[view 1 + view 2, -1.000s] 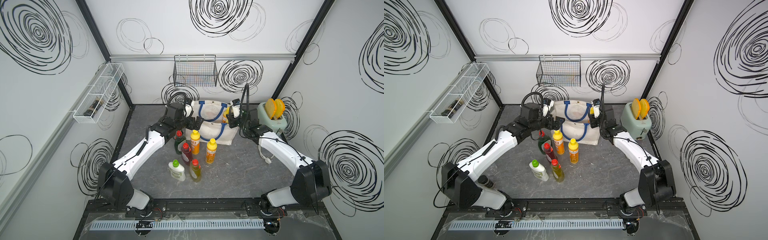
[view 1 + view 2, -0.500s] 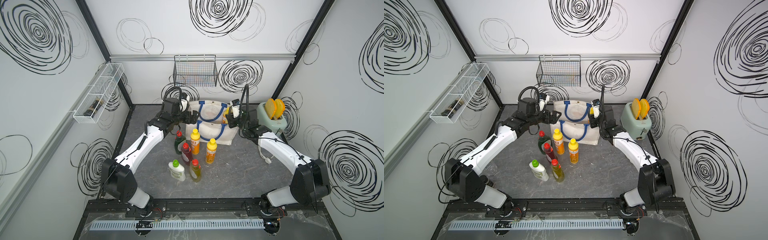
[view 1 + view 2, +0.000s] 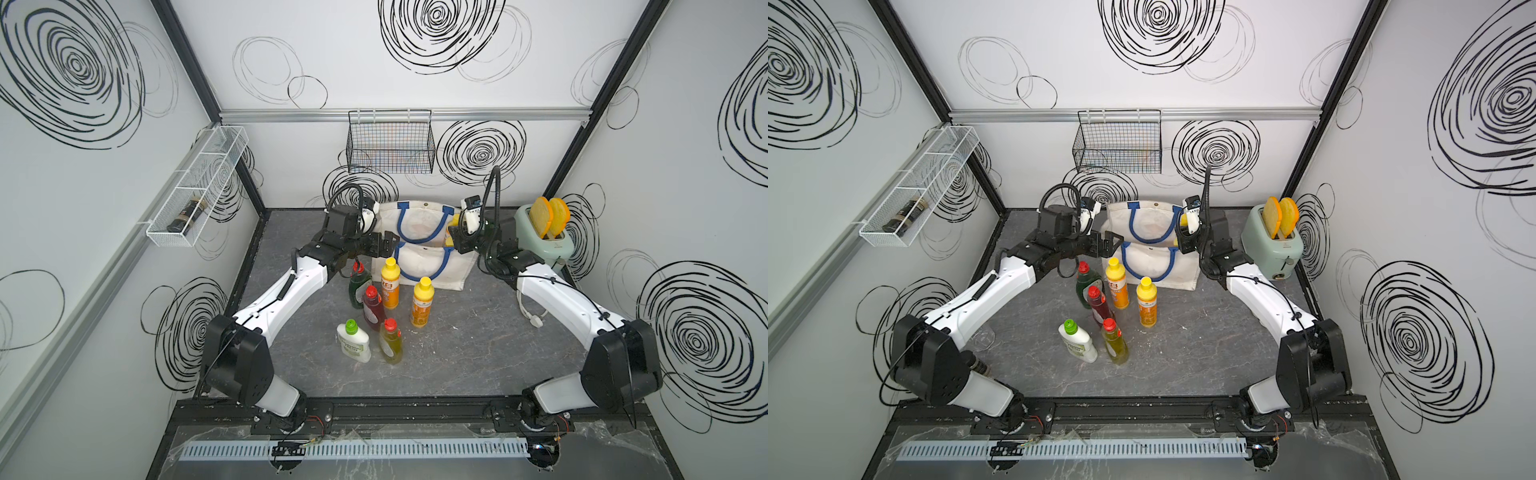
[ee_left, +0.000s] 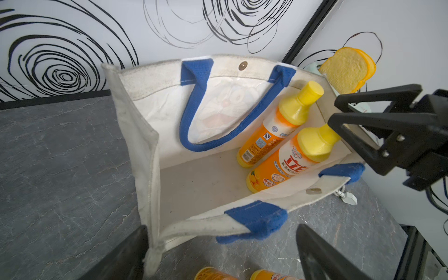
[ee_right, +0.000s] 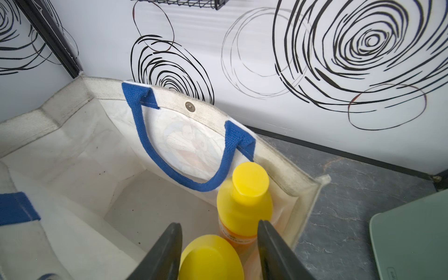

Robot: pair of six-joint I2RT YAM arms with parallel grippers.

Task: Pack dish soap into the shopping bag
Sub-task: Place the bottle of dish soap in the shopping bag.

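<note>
Shopping bag [image 3: 459, 272]: boxy off-white canvas tote, mouth open, standing at the back of the grey tabletop [image 3: 478, 353] near the rear wall, with a mint toaster [image 3: 544, 245] just beside its right end. 1 blue handle [image 4: 185, 121] hangs inside against the far wall; the other drapes over the front. Bare bag floor shows across the half toward the left arm. 2 orange, yellow-capped dish soap bottles [image 4: 274, 138] lean together against the right end wall. Right gripper [image 5: 218, 225]: jaws parted, released, set either side of the nearer cap [image 5: 211, 257] from above. Left gripper [image 3: 390, 245]: spread wide, holding nothing, above the bag's near left corner. In front of the bag, 6 bottles stand upright and close together: an orange pair [image 3: 422, 305], dark green [image 3: 356, 291], red [image 3: 372, 309], yellow-green [image 3: 390, 347] and white with green cap [image 3: 354, 343]. In both top views the right wrist hides most of the packed bottles, and label print is unreadable there.
</note>
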